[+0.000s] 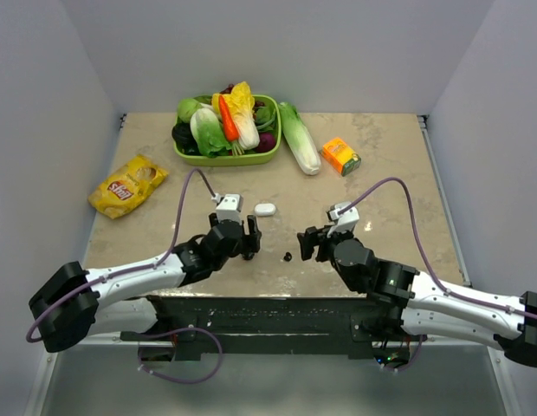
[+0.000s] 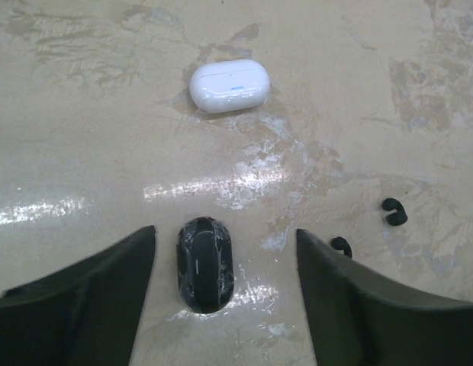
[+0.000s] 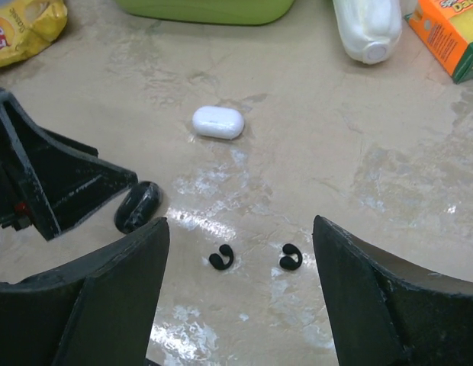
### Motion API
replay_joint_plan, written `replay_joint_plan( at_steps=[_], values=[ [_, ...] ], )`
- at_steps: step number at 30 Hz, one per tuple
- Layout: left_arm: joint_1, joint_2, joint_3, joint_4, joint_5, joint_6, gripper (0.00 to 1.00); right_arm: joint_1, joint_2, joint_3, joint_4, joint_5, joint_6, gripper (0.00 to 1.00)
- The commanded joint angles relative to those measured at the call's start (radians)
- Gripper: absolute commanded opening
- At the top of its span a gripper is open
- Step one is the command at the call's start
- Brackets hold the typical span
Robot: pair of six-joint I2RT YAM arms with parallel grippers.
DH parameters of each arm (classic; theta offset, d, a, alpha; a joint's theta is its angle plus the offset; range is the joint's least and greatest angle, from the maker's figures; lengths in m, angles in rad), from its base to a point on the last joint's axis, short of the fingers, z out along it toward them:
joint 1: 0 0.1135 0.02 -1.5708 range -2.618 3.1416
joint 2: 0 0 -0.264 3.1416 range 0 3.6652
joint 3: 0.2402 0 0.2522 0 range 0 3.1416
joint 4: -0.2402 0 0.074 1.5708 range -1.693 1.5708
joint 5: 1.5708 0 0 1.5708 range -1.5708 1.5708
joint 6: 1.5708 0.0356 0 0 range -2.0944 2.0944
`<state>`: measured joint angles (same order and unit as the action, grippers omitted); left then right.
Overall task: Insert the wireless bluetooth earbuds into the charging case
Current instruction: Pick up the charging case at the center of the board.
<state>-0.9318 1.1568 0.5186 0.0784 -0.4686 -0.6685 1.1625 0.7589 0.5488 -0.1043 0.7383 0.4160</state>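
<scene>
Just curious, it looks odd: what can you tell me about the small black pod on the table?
The black pod is a glossy, plastic-looking oval case with rounded ends, and it looks closed. It lies flat on the beige table, below the fingers of the open left end effector.

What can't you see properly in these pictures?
- Top view: the black earbuds are one tiny speck; the left gripper hides the black case.
- Left wrist view: its finger half hides one earbud.
- Right wrist view: edges cut off chip bag and orange box.
- Every view: closed white case hides its inside.
</scene>
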Motion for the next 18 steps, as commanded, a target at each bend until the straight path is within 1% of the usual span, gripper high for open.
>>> replay_joint_plan(
  at_steps=[1, 3, 4, 5, 6, 7, 10, 12, 15, 17, 18],
  values=[
    [0.028, 0.043, 0.077, -0.137, -0.082, -0.002, 0.64, -0.003, 0.008, -0.004, 0.025, -0.066, 0.036, 0.77],
    [0.059, 0.028, 0.043, -0.149, -0.064, -0.041, 0.49, -0.003, 0.017, 0.000, 0.014, -0.080, 0.044, 0.75],
    [0.095, 0.011, 0.019, -0.143, -0.048, -0.057, 0.34, -0.001, 0.020, -0.001, 0.014, -0.095, 0.044, 0.74],
    [0.115, -0.008, -0.036, -0.123, -0.021, -0.072, 0.28, -0.003, 0.022, -0.004, 0.015, -0.100, 0.043, 0.74],
    [0.131, -0.044, -0.060, -0.115, -0.012, -0.095, 0.24, -0.003, 0.023, -0.007, 0.014, -0.103, 0.043, 0.72],
    [0.151, -0.061, -0.080, -0.114, -0.010, -0.106, 0.14, -0.003, 0.022, -0.010, 0.015, -0.106, 0.044, 0.72],
    [0.157, -0.097, -0.118, -0.135, -0.018, -0.123, 0.00, -0.003, 0.019, -0.024, 0.032, -0.119, 0.041, 0.70],
    [0.157, -0.068, -0.123, -0.135, 0.007, -0.120, 0.00, -0.003, 0.020, -0.029, 0.044, -0.120, 0.040, 0.70],
    [0.157, -0.031, -0.138, -0.094, 0.062, -0.108, 0.00, -0.001, 0.029, -0.030, 0.055, -0.123, 0.041, 0.70],
    [0.157, -0.014, -0.149, -0.022, 0.085, -0.099, 0.00, -0.001, 0.031, -0.026, 0.055, -0.126, 0.044, 0.70],
    [0.157, 0.004, -0.149, -0.011, 0.091, -0.097, 0.00, -0.003, 0.033, -0.024, 0.052, -0.126, 0.046, 0.69]
  ],
)
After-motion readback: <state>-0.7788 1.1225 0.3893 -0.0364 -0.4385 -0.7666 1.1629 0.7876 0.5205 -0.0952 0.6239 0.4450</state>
